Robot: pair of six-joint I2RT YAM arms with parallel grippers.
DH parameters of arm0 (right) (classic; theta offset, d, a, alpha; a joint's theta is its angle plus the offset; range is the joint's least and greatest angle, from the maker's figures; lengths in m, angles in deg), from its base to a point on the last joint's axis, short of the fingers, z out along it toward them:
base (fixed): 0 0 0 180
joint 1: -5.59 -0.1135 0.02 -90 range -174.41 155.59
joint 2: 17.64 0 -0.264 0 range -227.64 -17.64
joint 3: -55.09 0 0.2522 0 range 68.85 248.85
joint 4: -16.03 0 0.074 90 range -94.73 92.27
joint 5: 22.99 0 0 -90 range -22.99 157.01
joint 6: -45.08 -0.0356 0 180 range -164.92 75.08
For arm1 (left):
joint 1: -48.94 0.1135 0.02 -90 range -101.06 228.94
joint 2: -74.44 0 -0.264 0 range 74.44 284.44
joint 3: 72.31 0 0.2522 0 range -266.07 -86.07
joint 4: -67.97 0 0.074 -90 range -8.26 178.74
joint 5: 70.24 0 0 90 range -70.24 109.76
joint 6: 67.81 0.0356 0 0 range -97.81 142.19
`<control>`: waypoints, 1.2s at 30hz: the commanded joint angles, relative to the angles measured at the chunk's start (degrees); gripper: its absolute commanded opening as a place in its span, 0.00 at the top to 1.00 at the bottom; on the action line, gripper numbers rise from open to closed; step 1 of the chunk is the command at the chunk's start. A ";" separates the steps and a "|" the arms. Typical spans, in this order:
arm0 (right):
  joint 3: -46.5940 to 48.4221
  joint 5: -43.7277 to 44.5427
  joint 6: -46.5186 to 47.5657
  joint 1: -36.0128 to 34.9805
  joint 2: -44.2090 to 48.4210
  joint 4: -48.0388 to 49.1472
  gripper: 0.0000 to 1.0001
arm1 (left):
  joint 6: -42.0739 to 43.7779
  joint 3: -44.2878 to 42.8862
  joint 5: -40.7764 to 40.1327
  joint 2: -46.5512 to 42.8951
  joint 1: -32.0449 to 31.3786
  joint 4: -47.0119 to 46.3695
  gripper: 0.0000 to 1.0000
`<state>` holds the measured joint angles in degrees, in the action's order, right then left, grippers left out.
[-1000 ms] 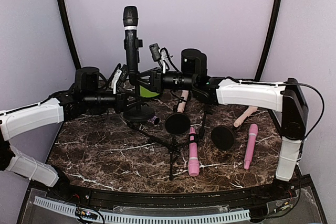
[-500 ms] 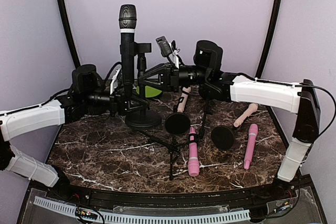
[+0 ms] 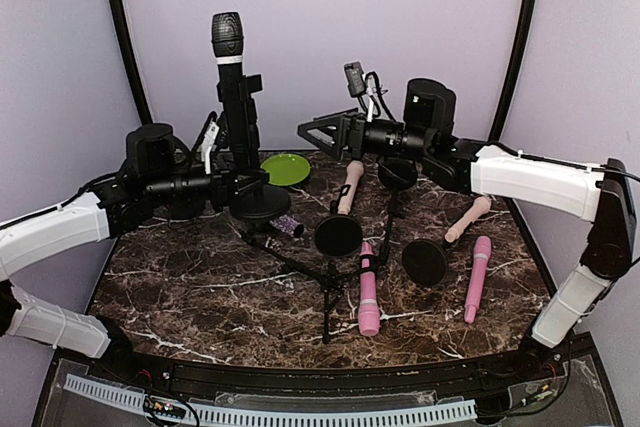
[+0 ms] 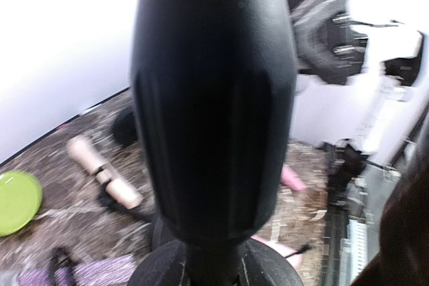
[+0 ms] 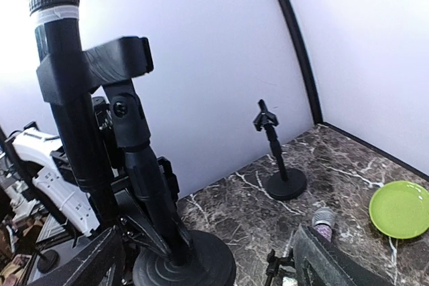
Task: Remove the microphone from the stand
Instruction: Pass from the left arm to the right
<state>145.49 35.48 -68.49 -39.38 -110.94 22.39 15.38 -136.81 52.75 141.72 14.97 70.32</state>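
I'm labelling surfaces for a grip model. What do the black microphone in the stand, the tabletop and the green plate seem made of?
Black microphone: matte black body, plastic or coated metal; textured grille head.
Tabletop: dark marble look with white veins, slight sheen; stone or printed laminate, unclear.
Green plate: uniform lime, smooth, probably plastic.

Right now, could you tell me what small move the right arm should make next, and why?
Probably swing the open right tool to the microphone and grip its body above the clip: it sits in the stand, which the left tool clamps low down; the right tool holds nothing.
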 commanded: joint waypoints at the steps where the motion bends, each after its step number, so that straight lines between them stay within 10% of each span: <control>1: 2.03 13.63 1.34 -1.90 1.88 -1.87 0.10 | 2.20 -2.88 -19.12 0.56 0.01 6.12 1.00; 21: 31.53 46.46 10.84 -12.95 -13.90 -19.94 0.06 | 6.46 -4.10 -33.55 3.42 -5.47 11.64 1.00; 36: 17.72 26.77 7.82 -6.95 -3.03 -11.69 0.01 | 9.13 -1.30 -14.22 0.70 -5.49 3.80 1.00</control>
<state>166.24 68.74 -58.74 -48.71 -119.55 4.36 22.24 -138.30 30.70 146.25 9.77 82.60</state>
